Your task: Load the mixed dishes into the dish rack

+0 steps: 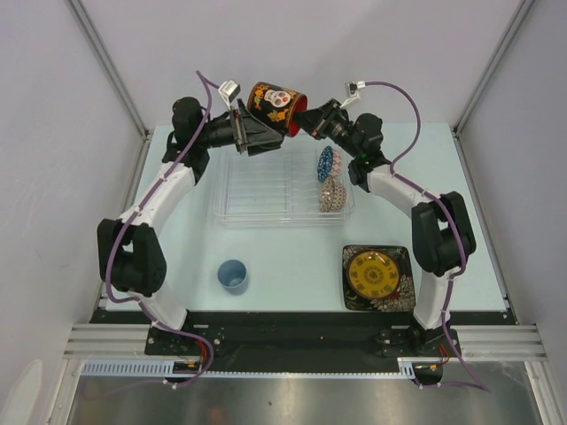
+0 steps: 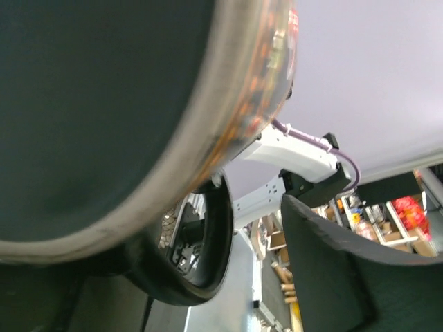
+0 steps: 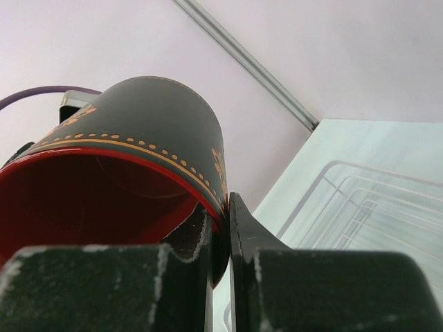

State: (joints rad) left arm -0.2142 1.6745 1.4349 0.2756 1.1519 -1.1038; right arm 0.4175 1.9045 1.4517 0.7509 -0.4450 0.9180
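Top external view: a pale-blue table [image 1: 292, 257], walled in white, carries the clear dish rack [image 1: 266, 190], with the blue patterned bowl [image 1: 326, 164] and beige patterned bowl [image 1: 333, 193] on edge at its right end. Near left stands the small light-blue cup [image 1: 232, 275]. Near right, the yellow round plate [image 1: 374, 274] lies on the black floral square plate [image 1: 353, 299]. The red-inside dark mug [image 1: 273, 104] hangs over the rack's far edge. The right wrist and top external views show the right gripper [image 3: 220, 235] clamping its rim. The left wrist view shows the left gripper [image 1: 255, 133] spread, its finger [image 2: 332, 277] clear of the mug.

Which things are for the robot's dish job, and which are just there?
For the job: red-inside dark mug in the right pincer, dish rack, blue patterned bowl, beige patterned bowl, small light-blue cup, yellow round plate, black floral square plate.
Just there: purple cables, table, metal rail along the front.
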